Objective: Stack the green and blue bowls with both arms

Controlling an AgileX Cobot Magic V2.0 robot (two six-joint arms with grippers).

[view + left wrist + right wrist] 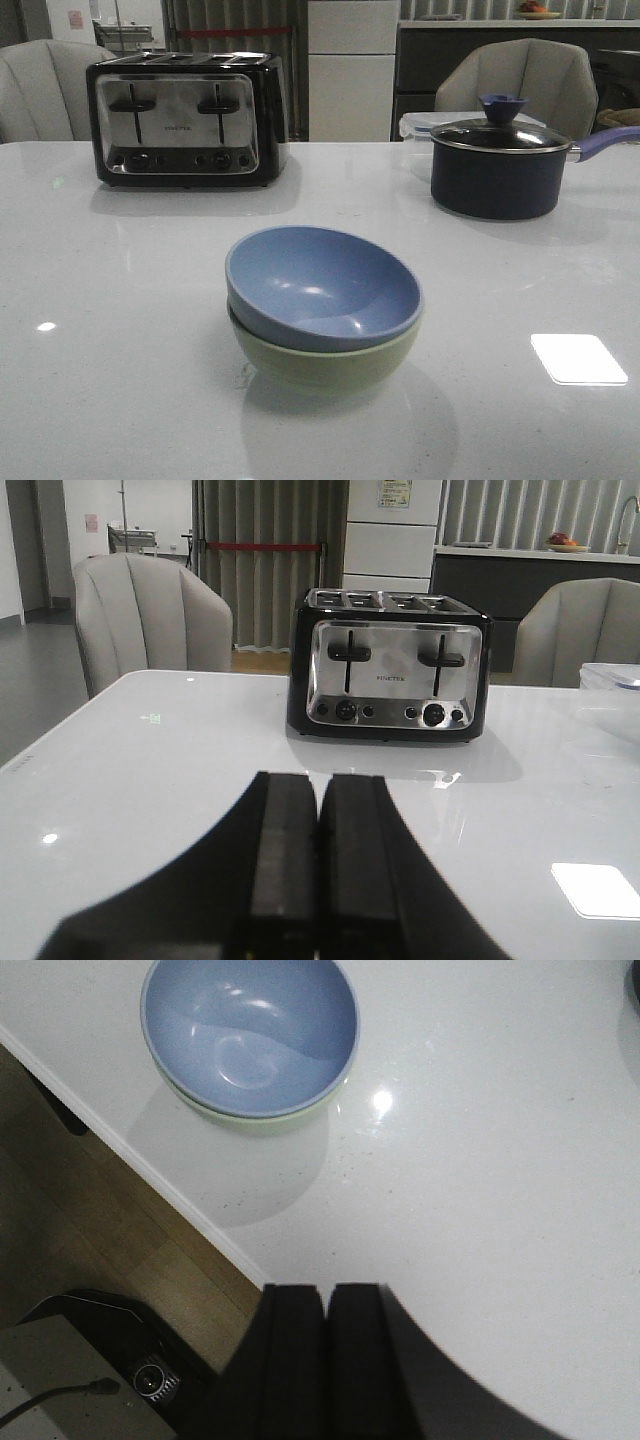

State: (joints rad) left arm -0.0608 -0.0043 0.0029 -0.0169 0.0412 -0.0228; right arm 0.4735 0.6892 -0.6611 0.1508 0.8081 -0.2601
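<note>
In the lower centre of the front frame the blue bowl point(322, 287) sat nested inside the green bowl point(325, 362), tilted a little so its rim rode higher on the left; only a band of green showed beneath it. Both rested on the white glossy surface point(120, 380), with a bright rectangular reflection to their lower right.

Neither arm appeared in the front frame. In the left wrist frame the left end effector point(317, 875) filled the bottom centre, its two dark fingers pressed together with only a thin seam between them and nothing held. In the right wrist frame the right end effector point(325, 1360) was likewise clenched on nothing at the bottom centre, hanging over the surface's edge, while the stacked bowls lay well apart from it at the upper left of that frame, blue bowl point(250, 1032) uppermost with a sliver of green bowl point(262, 1119) visible under its rim.

Farther back in the front frame, a black and chrome toaster point(186, 120) stood at upper left and a dark lidded saucepan point(500, 165) at upper right, its handle pointing right. Pale chairs point(520, 85) stood behind the surface.
</note>
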